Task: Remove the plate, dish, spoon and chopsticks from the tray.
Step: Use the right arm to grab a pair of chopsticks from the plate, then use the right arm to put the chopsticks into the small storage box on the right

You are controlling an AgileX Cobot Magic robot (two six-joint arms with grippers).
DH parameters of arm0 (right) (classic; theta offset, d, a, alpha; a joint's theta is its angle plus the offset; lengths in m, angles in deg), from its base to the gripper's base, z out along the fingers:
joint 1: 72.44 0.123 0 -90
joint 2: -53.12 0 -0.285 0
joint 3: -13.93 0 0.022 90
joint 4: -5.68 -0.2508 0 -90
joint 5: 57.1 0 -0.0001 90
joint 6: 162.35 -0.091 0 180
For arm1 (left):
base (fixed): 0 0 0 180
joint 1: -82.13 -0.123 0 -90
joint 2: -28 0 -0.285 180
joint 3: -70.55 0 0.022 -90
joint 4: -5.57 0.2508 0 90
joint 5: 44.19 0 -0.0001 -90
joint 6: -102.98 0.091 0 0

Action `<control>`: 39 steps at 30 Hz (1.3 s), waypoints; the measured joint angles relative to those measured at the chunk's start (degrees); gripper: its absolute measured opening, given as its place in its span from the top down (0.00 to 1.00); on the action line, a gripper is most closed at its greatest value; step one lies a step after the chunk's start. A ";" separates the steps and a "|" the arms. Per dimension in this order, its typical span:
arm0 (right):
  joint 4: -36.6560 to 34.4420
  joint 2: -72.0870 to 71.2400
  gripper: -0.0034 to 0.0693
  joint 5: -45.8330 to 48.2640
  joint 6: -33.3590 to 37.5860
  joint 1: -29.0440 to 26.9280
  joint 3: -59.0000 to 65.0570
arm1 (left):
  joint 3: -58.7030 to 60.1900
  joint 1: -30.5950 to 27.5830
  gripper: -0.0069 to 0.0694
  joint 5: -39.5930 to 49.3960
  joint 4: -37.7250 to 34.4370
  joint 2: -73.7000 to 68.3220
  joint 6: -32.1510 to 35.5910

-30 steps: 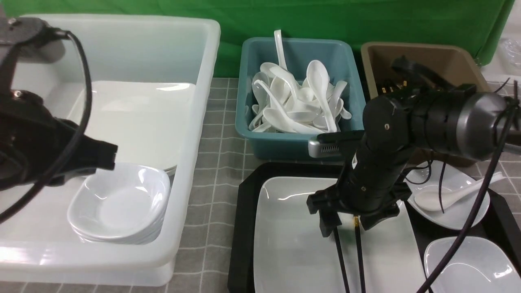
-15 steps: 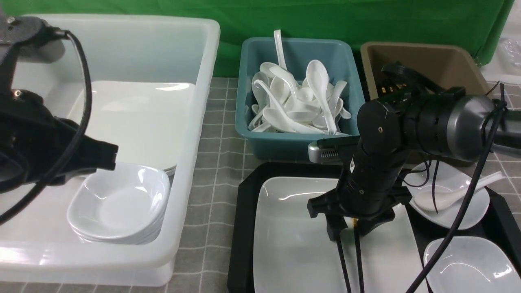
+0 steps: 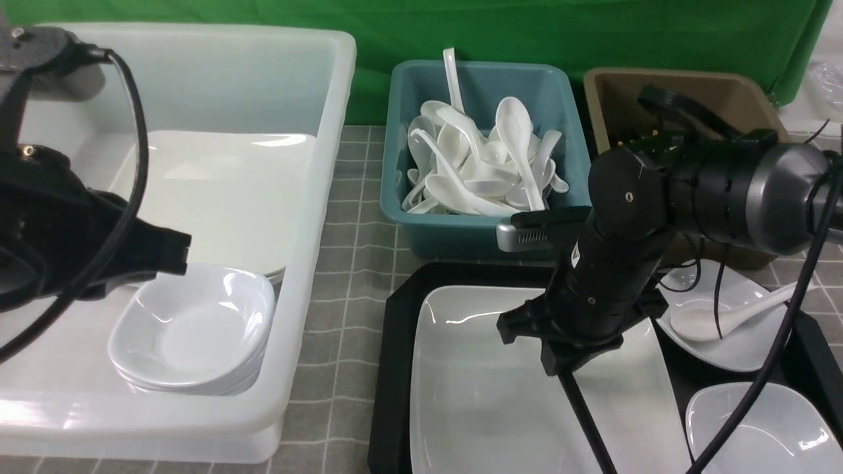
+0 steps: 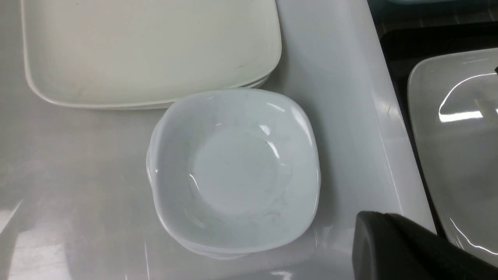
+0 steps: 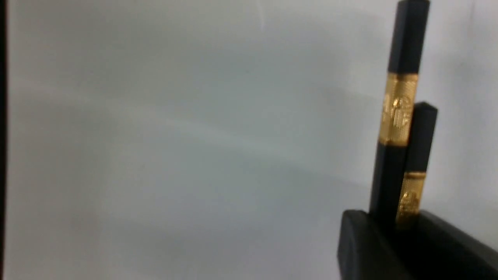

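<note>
Chopsticks [image 5: 400,128], two black sticks with gold bands, are pinched together near their thick ends by the right hand [image 3: 571,361], which is closed on them above the large white plate [image 3: 481,395] on the black tray [image 3: 395,368]; they slant down toward the near edge, and whether their thin ends touch the plate I cannot tell. Spoon [image 3: 737,312] lies in a small white dish [image 3: 744,349] at the far right of the tray. Left hand [image 3: 168,253] is closed and holds nothing, above a stack of small dishes [image 3: 191,329] inside the white tub [image 3: 316,197] on the table [image 3: 355,217].
</note>
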 joint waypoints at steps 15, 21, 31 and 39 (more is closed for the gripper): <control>-0.07 -11.52 0.74 -14.11 6.30 -11.23 -17.73 | 0.04 0.49 0.91 -37.07 -26.95 -3.81 31.28; -0.01 -10.42 0.74 -30.37 6.99 -18.64 -18.34 | -2.62 4.22 0.91 -44.86 -38.80 -13.87 49.10; -0.01 -1.77 0.74 -43.17 10.22 -26.06 -18.34 | -13.34 14.59 0.91 -41.73 -38.78 -32.73 53.05; 0.03 5.98 0.64 -44.84 15.11 -26.86 -18.34 | -15.06 18.82 0.91 -40.61 -37.45 -35.56 52.89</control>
